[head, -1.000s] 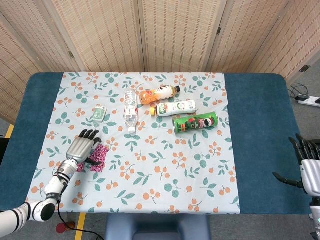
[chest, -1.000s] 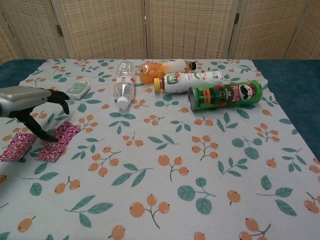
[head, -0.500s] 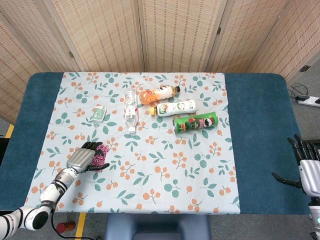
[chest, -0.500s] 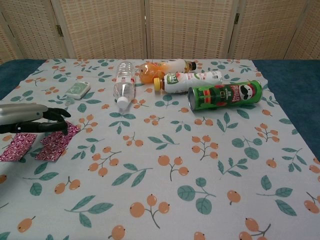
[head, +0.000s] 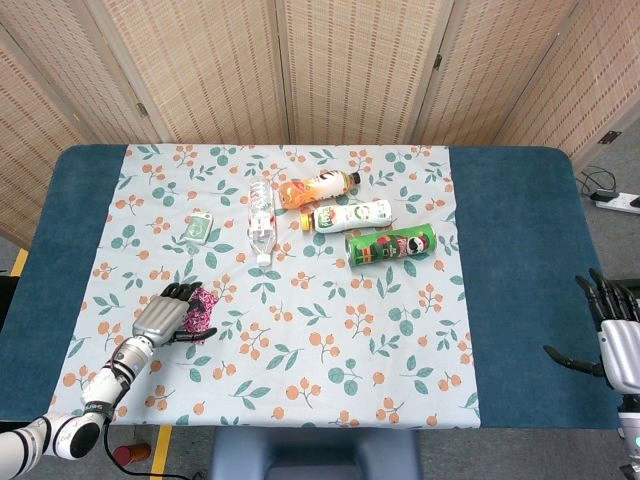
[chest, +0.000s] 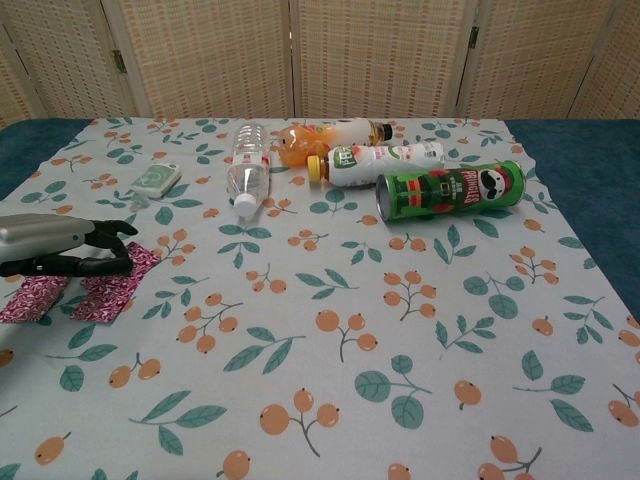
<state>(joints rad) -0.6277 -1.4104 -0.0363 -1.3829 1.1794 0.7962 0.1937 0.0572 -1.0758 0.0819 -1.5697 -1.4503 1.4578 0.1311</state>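
Left robot hand (head: 165, 316) low over pink patterned packets (chest: 110, 283), fingers (chest: 108, 232) nearly flat, dark tips resting on packets; firm grip not clear. Packets lie on floral cloth (head: 300, 330) near left front of worktop (head: 520, 230) (partly hidden under hand in head view). Right robot hand (head: 615, 335) at right worktop edge, fingers spread, holding nothing, well apart from everything. Water bottle (head: 260, 220) and green can (head: 390, 245) lie further back, untouched
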